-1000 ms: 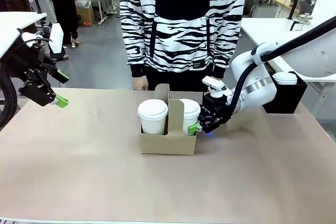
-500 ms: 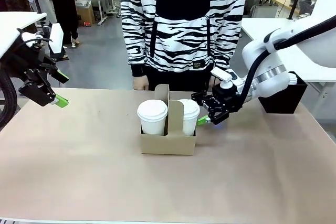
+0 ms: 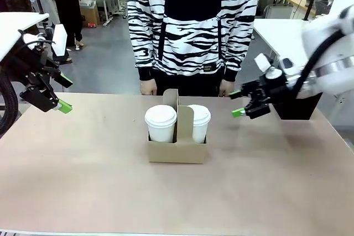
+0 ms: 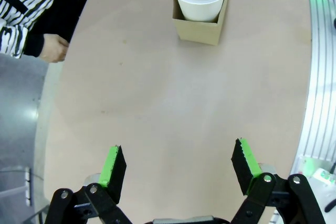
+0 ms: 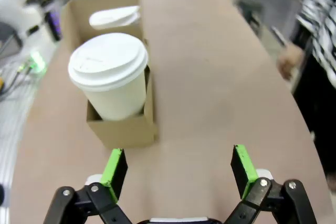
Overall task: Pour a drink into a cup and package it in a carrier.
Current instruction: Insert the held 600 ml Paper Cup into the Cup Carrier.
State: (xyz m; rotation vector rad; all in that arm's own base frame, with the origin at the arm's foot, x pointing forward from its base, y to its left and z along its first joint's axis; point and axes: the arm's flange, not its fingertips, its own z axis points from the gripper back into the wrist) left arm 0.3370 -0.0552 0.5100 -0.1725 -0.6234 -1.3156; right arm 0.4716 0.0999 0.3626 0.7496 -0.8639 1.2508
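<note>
The carrier point(image 3: 177, 143) stands near the middle of the table point(image 3: 83, 181), its tall handle panel upright between 2 lidded white cups. The left cup point(image 3: 161, 124) and the right cup point(image 3: 198, 122) each sit in a slot on either side of the panel, lids on. The right gripper point(image 3: 240, 104) hangs above the table to the right of the carrier, apart from the right cup, its jaws spread wide with nothing between them; in the right wrist view the green pads point(image 5: 116, 164) frame bare table, with the carrier point(image 5: 121, 129) and the nearer cup point(image 5: 111, 75) ahead of them. The left gripper point(image 3: 62, 93) is held over the table's far left edge, well apart from the carrier, also wide and empty. A black box point(image 3: 301, 106) sits behind the right arm. A person in a striped top stands at the far side, both hands point(image 3: 147, 88) at the table edge behind the carrier.
</note>
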